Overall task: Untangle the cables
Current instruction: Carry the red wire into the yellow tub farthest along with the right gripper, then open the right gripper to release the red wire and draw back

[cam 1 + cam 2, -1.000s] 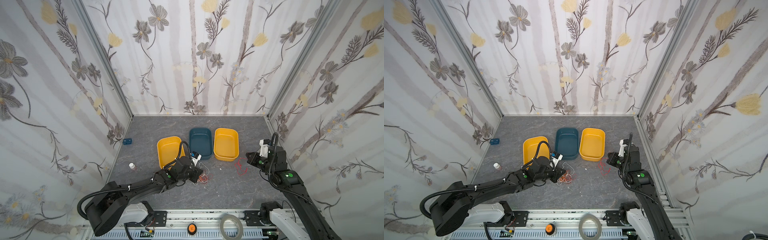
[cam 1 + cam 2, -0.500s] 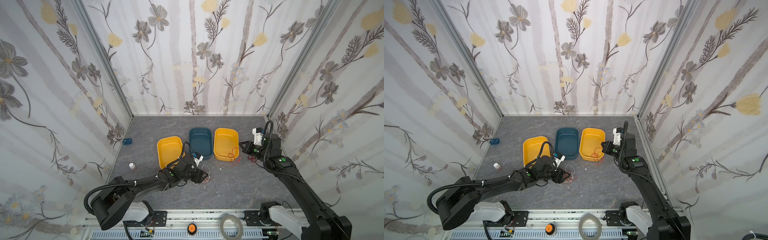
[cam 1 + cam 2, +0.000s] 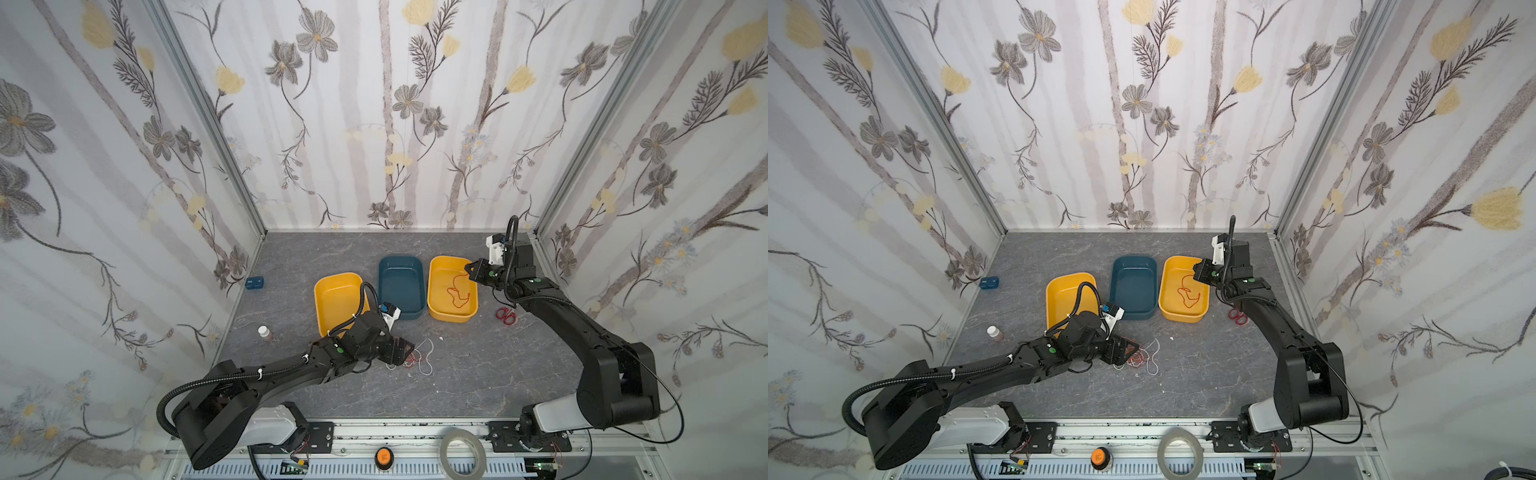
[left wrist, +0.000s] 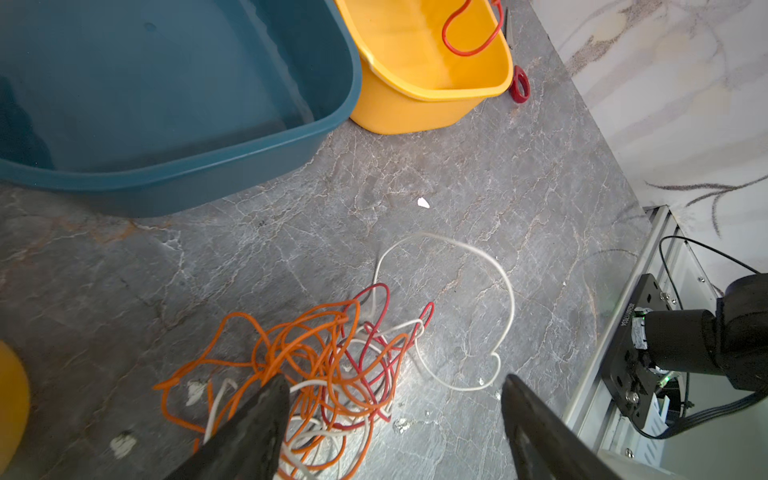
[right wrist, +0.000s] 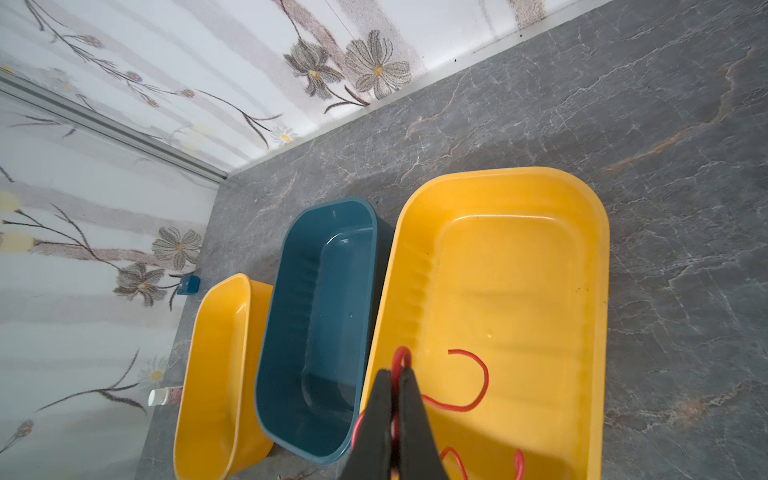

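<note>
Key relation: cables (image 4: 332, 365) sit as one clump on the worktop (image 4: 291, 232), directly below and ahead of L end effector (image 4: 390, 386). Its jaws are spread wide w/ nothing gripped, straddling the near edge of the orange/red/white knot. Clump has no clear long axis. One white strand (image 4: 498, 291) loops out from the knot toward R arm's side.

L arm is nearer by far. R end effector (image 5: 395, 372) is well apart, clenched on a red cable (image 5: 473, 399) whose slack trails into the yellow tray (image 3: 451, 318).

Judgement: next pick is for L, at a single strand on the clump's edge.

Writing: small print on black mount plate (image 4: 623, 332), not legible. No brands seen.
</note>
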